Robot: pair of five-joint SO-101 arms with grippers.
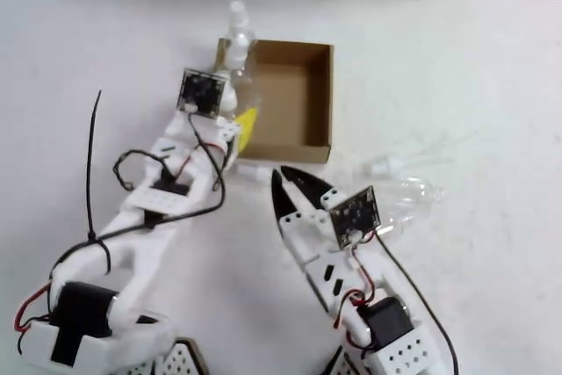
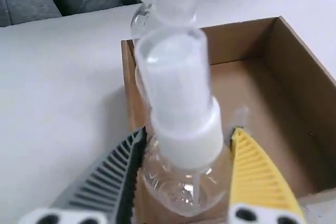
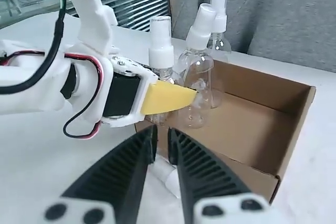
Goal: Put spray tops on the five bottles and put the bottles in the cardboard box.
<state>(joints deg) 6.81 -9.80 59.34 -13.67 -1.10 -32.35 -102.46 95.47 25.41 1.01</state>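
Bottle [image 2: 173, 77] clamped in L gripper [image 2: 189, 132]; R gripper [image 3: 161, 131] jaws near-closed.

The cardboard box [image 1: 290, 103] sits open, mid-table toward the far edge. Three clear bottles with white spray tops fitted are grouped at its left wall. One [image 1: 237, 19] stands inside the far-left corner, one [image 3: 161, 51] is upright beside the wall, and one [image 2: 178, 182] is slightly tilted, clamped in the left gripper [image 2: 186, 132]. A fourth bottle [image 1: 413, 195] lies on its side toward the table's right edge, with a white spray top [image 1: 379, 164] close by it.
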